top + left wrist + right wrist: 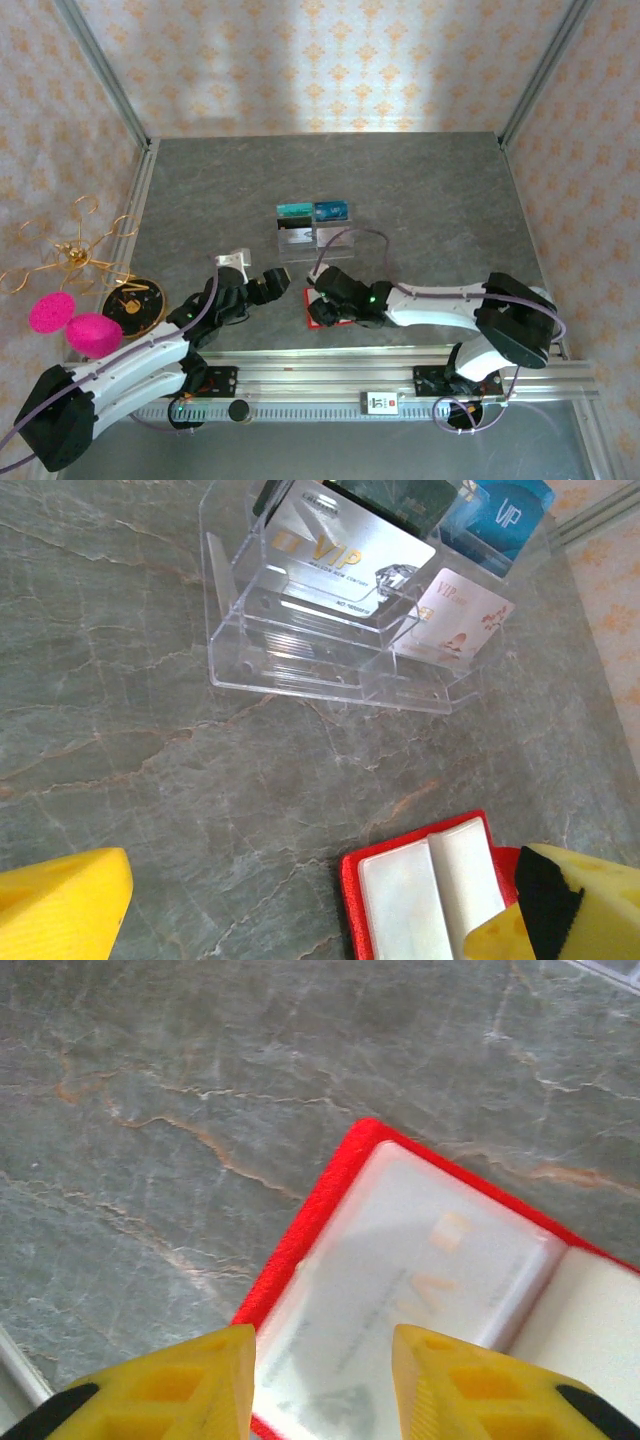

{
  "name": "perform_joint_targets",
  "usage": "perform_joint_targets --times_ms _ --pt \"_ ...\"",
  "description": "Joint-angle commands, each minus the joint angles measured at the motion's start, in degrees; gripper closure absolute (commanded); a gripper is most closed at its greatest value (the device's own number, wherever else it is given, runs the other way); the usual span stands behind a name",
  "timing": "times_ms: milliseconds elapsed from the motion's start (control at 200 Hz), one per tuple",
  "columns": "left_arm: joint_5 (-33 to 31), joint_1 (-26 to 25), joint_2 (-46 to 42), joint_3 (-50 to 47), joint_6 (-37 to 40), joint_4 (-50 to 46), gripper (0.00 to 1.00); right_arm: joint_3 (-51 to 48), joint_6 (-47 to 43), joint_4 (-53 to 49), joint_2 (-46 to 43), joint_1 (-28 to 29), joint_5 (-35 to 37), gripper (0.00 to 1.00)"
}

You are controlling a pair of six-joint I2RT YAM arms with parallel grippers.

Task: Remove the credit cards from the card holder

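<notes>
The right fingers [170, 1390] stood partly apart with nothing between them, poised over the left page of the card holder [300, 1245]. The holder lay spread open and flat on the bench [150, 1110]. Under that page's cloudy pocket sat a pale credit card [420, 1280] with faint gold lettering. The left fingers [60, 900] were spread wide and empty, low over the bench just left of the holder. In the left wrist view one yellow finger overlapped the holder's red corner; I could not tell whether it touched. Beyond the holder, towards the middle of the bench, stood a clear plastic tray [290, 650]. It carried a silver card [340, 555], a pale pinkish card [460, 615], a blue card [500, 515] and a dark green card [400, 495]. From above, the holder lay near the front edge, apart from the tray.
</notes>
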Motion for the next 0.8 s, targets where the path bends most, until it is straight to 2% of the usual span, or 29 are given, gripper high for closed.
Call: perform_joint_targets --times_ms 0,205,330,390,511,541,626,796 --pt "1.3 0.7 0.3 -0.5 -0.5 4.2 0.01 0.8 3.4 -0.6 2.1 2.0 7.1 0.60" --pt "2.4 0.7 0.5 -0.6 0.2 4.1 0.02 3.2 3.4 -1.1 8.2 3.4 10.0 0.60" --pt "3.5 0.7 0.7 -0.6 1.1 4.0 0.05 4.3 4.6 -3.2 11.6 4.3 10.5 0.64" --pt "4.1 0.6 1.2 -0.6 1.4 4.1 0.07 4.7 5.4 -4.1 12.7 4.8 10.2 0.71" --pt "5.8 0.6 2.4 -0.6 2.1 4.4 0.13 4.7 8.8 -4.5 13.7 5.0 10.3 0.99" --pt "6.2 0.6 2.8 -0.6 2.2 4.5 0.14 4.3 9.5 -3.8 13.0 5.0 10.3 1.00" --pt "8.1 0.4 4.2 -0.8 2.5 6.0 0.22 2.7 11.4 0.3 9.3 4.9 9.2 1.00" --pt "9.4 -3.0 9.5 0.2 2.2 8.9 0.50 1.5 14.9 5.7 4.4 4.6 7.9 1.00"
